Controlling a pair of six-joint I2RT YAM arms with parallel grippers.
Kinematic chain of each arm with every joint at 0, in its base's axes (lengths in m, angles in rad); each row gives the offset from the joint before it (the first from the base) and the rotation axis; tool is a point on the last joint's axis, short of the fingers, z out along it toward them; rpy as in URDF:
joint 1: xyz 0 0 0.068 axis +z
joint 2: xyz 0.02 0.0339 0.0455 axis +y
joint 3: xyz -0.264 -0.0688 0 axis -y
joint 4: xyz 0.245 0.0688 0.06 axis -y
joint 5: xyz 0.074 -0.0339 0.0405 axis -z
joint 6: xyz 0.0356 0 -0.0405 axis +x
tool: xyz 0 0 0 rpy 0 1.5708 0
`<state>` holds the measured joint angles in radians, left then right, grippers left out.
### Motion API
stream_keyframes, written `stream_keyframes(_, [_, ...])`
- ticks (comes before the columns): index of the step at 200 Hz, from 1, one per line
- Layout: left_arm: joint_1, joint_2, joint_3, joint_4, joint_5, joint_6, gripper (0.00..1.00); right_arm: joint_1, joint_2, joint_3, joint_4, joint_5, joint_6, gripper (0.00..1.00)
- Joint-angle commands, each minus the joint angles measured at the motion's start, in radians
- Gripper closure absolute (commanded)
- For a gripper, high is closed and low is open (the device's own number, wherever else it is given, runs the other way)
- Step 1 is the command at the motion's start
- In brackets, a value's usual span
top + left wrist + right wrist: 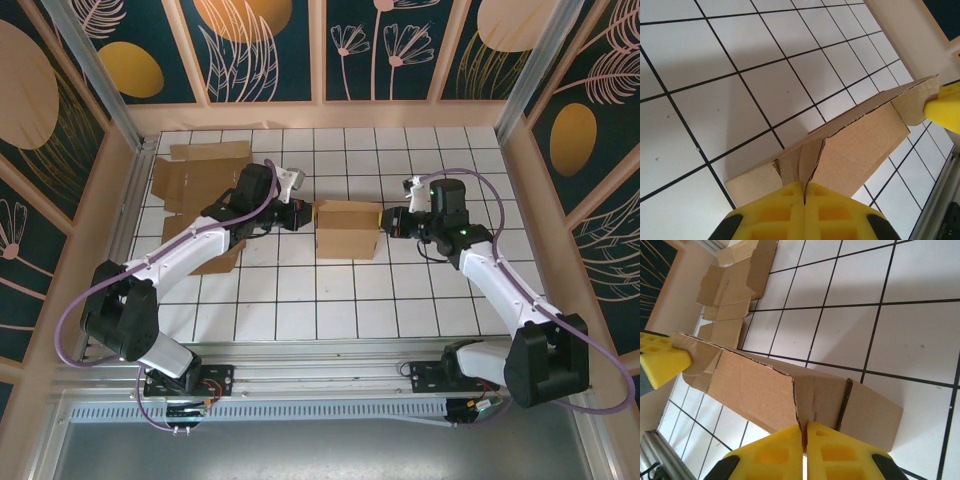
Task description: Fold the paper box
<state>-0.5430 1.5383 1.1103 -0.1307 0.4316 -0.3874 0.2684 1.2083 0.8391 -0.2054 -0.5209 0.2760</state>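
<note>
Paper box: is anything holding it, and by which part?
The paper box, at both ends: left gripper pinches the left end flap, right gripper the right.

From above, I am seeing the left arm point(190, 250) covering part of the flat cardboard blanks point(200, 172), so I am not managing to count them. The bottom edge is cutting off the left gripper point(804, 192) on its wrist camera and the right gripper point(803, 432) on its own. Each closed pair of yellow pads point(770, 216) is hiding the pinched edge of the paper box point(347, 232).
</note>
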Motion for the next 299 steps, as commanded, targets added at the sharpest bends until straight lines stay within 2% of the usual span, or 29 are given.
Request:
stream_keyframes(1, [-0.036,0.014,0.000,0.013,0.022,-0.046,1.00,0.028,-0.003,-0.037,-0.037,0.049,-0.004,0.91])
stream_keyframes(68, [-0.063,0.058,0.008,0.006,-0.008,-0.092,1.00,0.050,-0.004,-0.066,0.006,0.039,0.005,0.91])
stream_keyframes(162, [-0.067,0.085,0.033,0.027,0.035,-0.195,1.00,0.056,-0.003,-0.086,0.018,0.041,-0.004,0.92])
stream_keyframes(230, [-0.066,0.088,0.088,-0.041,0.027,-0.194,1.00,0.056,-0.007,-0.098,0.020,0.042,-0.019,0.92])
stream_keyframes(272, [-0.067,0.093,0.131,-0.124,-0.040,-0.152,1.00,0.057,-0.013,-0.101,0.015,0.048,-0.029,0.92])
stream_keyframes(299, [-0.067,0.100,0.137,-0.120,-0.018,-0.180,1.00,0.056,-0.013,-0.101,0.016,0.048,-0.032,0.92])
